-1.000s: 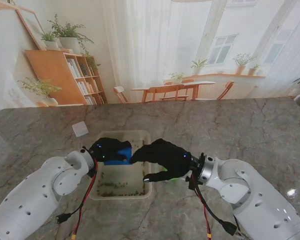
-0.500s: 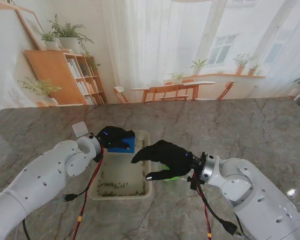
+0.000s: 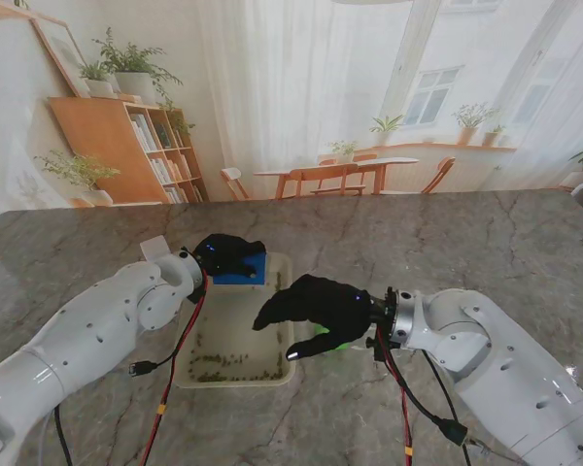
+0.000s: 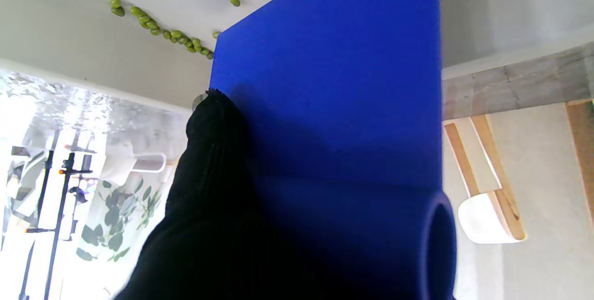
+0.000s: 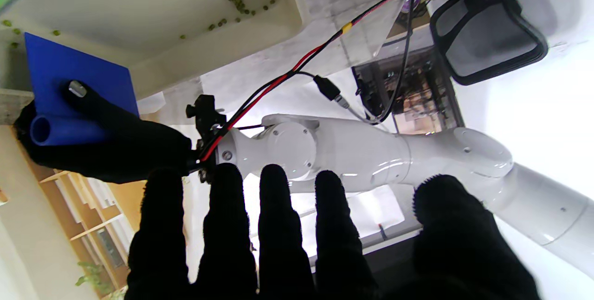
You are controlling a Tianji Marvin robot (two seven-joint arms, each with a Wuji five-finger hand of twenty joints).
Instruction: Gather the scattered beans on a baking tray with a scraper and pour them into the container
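Two hands: left hand (image 3: 225,255) grips the scraper (image 3: 243,271) (blue); right hand (image 3: 316,311) hovers, fingers (image 5: 278,226) spread.

The left arm (image 3: 97,335) reaches forward from the near left, its black-gloved left hand (image 3: 225,254) curled closed around a handle. The right arm (image 3: 486,359) bends inward, its right hand (image 3: 316,309) held palm-down with fingers (image 5: 274,226) straight and spread, holding nothing.
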